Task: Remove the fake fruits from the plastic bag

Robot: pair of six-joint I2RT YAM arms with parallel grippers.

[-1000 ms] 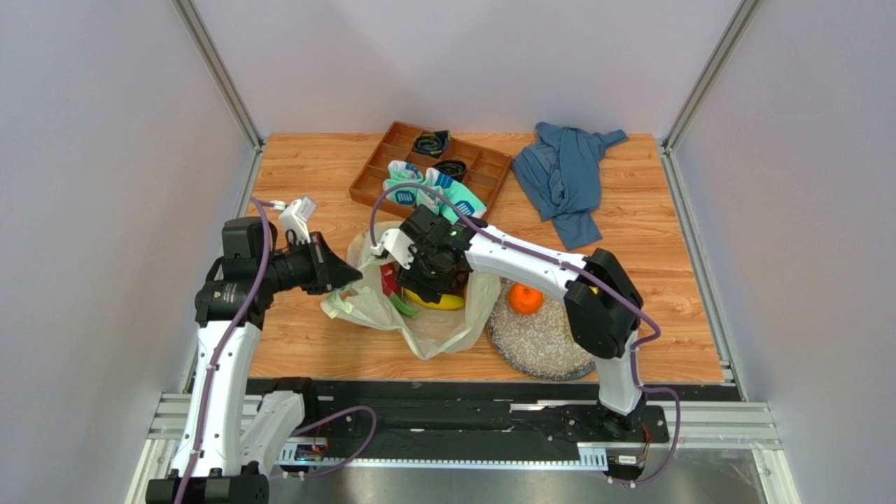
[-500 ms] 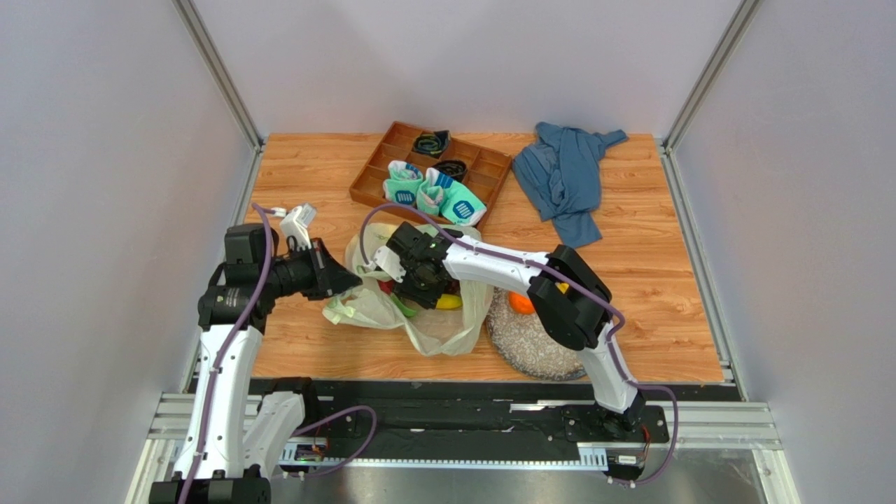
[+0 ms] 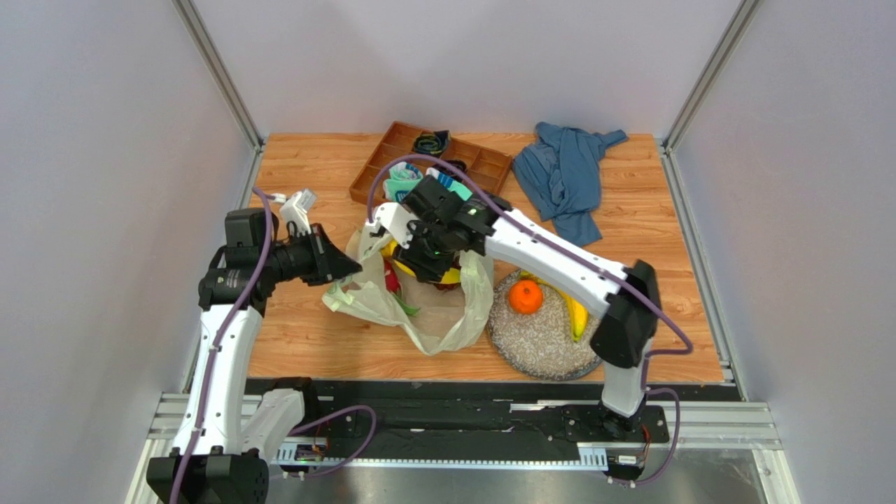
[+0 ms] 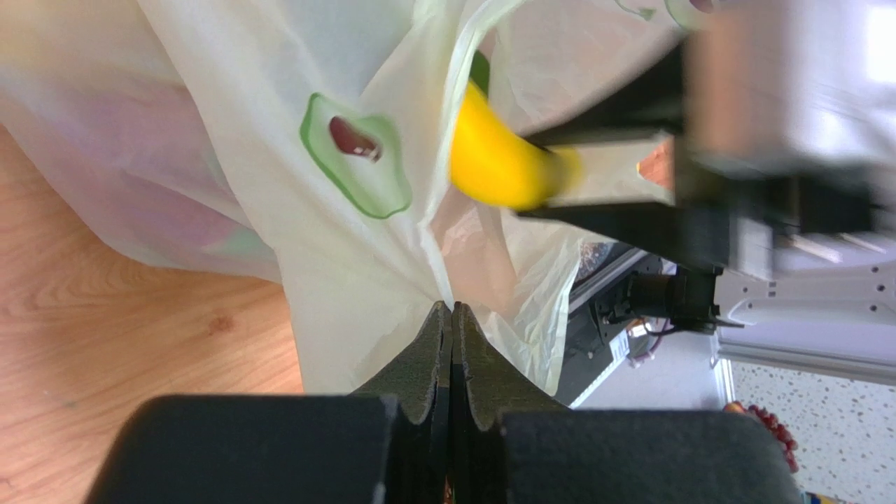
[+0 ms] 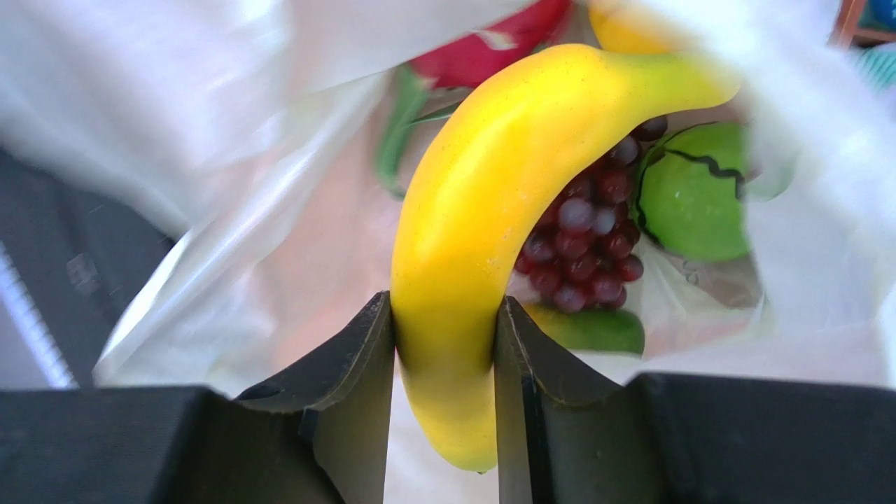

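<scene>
Fruits lie piled inside the bag, and you have one of them in a grip. Your right gripper is clamped on a yellow banana. Its two fingers press the fruit's sides at the lower middle of the right wrist frame, and the banana curves up toward the upper right. Behind it you can see purple grapes, a green round fruit at the right and a red-pink fruit at the top edge.

Your left gripper is closed tight on a fold of the bag's thin film at the lower middle of the left wrist frame. From there the film spreads upward across the frame.

In the overhead view the bag sits at the centre of the wooden table, with the left gripper at its left edge and the right gripper over its mouth. Just right of the bag, a speckled plate carries an orange and a second banana. At the upper middle of the frame stands a brown tray with rolled socks in it. A blue cloth lies crumpled at the upper right.
</scene>
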